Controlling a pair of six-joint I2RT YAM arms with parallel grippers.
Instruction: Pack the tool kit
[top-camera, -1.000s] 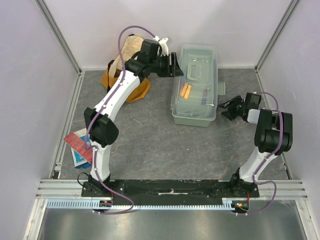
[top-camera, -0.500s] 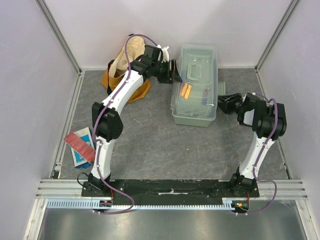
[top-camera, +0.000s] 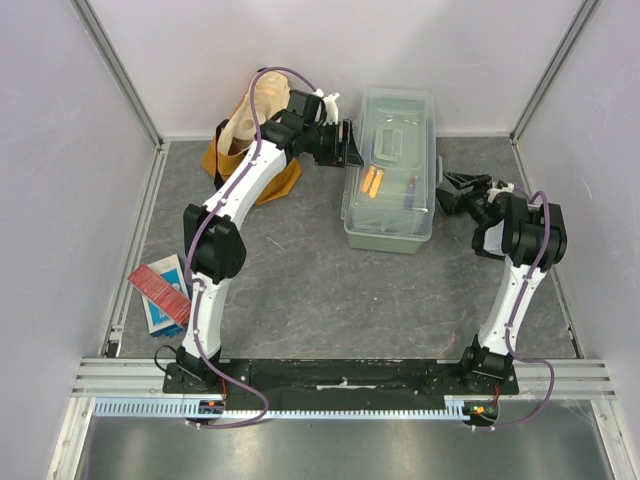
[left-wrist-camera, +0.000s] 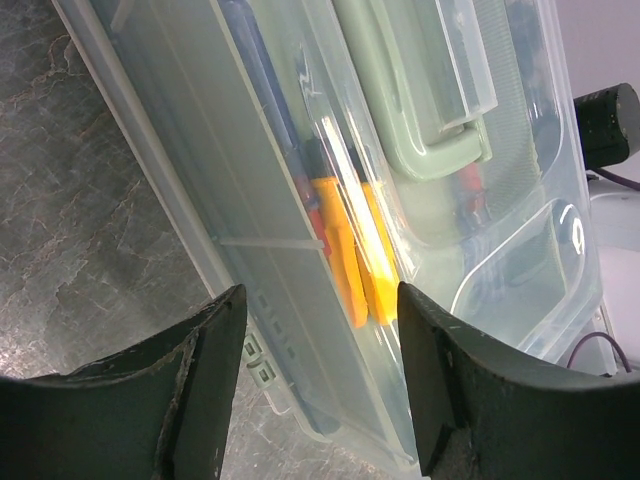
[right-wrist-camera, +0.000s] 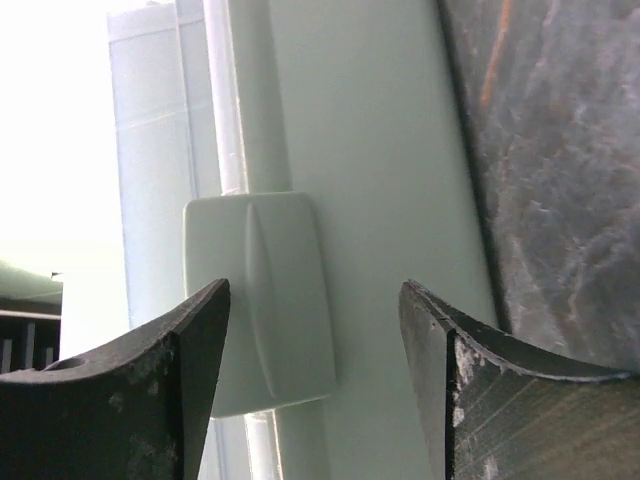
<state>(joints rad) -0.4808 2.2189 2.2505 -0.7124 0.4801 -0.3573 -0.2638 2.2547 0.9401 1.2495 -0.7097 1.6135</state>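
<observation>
We are looking at the toolbox (top-camera: 390, 170) sitting closed on the far right part of the counter (top-camera: 300, 265). Its clear lid (left-wrist-camera: 520, 250) is lying down over the trays, and the box is resting just where it was a second ago. Through the lid, tools with orange and yellow handles (left-wrist-camera: 355, 265) are showing beside the carry handle (left-wrist-camera: 425, 130).

The left hand (top-camera: 349, 143) is hanging about midway along the box's left edge. Its fingers are standing apart with nothing gripped between them (the left wrist view is peering across the lid's rim). It is keeping almost the same pose as half a second ago. A second ago, though, its arm was bent another way, with the elbow nearer to us.

The right hand (top-camera: 450, 190) is sitting just beside the box's right wall. It is now farther from us along that wall than half a second ago, and its wrist is turned differently. Its fingers are also standing apart. In the right wrist view the pale latch (right-wrist-camera: 260, 300) is lying between them, closer to one finger, and we cannot tell whether either finger is touching it.

The mustard bag (top-camera: 218, 152) at the far left and the booklet (top-camera: 160, 290) at the near left are staying put.
</observation>
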